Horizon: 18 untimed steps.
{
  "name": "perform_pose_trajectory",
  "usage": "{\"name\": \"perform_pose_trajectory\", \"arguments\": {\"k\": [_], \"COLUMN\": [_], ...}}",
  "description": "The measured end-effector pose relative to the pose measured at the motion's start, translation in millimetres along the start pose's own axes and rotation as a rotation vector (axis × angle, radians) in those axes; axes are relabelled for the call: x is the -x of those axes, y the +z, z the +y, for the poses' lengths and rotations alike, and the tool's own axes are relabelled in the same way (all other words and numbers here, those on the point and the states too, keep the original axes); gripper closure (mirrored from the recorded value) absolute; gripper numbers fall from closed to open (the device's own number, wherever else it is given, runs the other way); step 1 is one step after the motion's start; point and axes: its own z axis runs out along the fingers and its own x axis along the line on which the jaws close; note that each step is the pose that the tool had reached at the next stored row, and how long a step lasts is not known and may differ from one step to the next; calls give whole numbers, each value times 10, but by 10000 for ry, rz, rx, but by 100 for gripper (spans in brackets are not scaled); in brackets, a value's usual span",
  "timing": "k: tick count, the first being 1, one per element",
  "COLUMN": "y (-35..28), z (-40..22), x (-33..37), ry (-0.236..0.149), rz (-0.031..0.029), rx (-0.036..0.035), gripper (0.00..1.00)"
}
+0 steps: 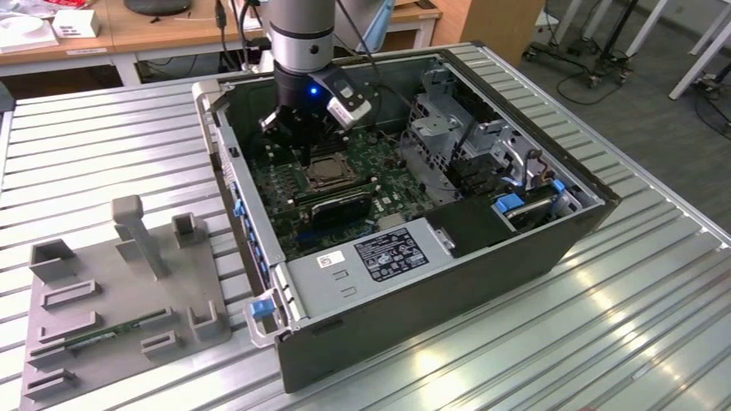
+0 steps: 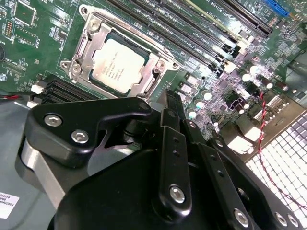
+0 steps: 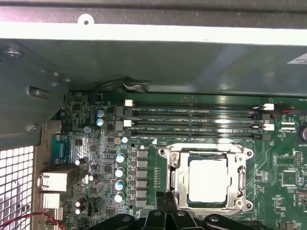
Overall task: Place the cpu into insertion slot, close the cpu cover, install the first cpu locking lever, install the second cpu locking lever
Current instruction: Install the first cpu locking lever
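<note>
Cpu (image 2: 117, 64) is a small flat square chip with a pale silvery top and tiny dark print on it. It lies flat in the insertion slot (image 3: 206, 156), on the green motherboard (image 3: 283, 158) inside the open computer case (image 1: 457, 282). The cpu cover (image 2: 88, 44) is a thin shiny metal frame with a big square hole. It lies flat around the chip, so the chip's face shows through the hole.

On the exterior view's left, a grey holder tray (image 1: 68, 334) with upright blocks sits on the ribbed metal table (image 1: 639, 325), just beside the case. A thin green stick (image 1: 109, 332) lies in one of its grooves.

In the middle, the arm (image 1: 300, 34) reaches down into the case. The black gripper (image 3: 167, 197) hangs right at one edge of the cover, and I cannot tell if it touches. Its fingers (image 2: 168, 143) are pressed together with nothing between them.

In the first wrist view, long black memory slots (image 3: 192, 120) run side by side near the chip.

Toward the exterior view's right, a grey metal drive cage (image 1: 440, 128) stands inside the case, apart from the chip.
</note>
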Motion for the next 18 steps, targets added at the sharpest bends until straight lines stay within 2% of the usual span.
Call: {"name": "perform_pose_trajectory", "arguments": {"k": [5,18], "y": [-25,-31], "z": [1,1], "x": [1,-22], "ry": [0,0], "rz": [-1,-1], "rx": [1,0], "gripper": [89,89]}}
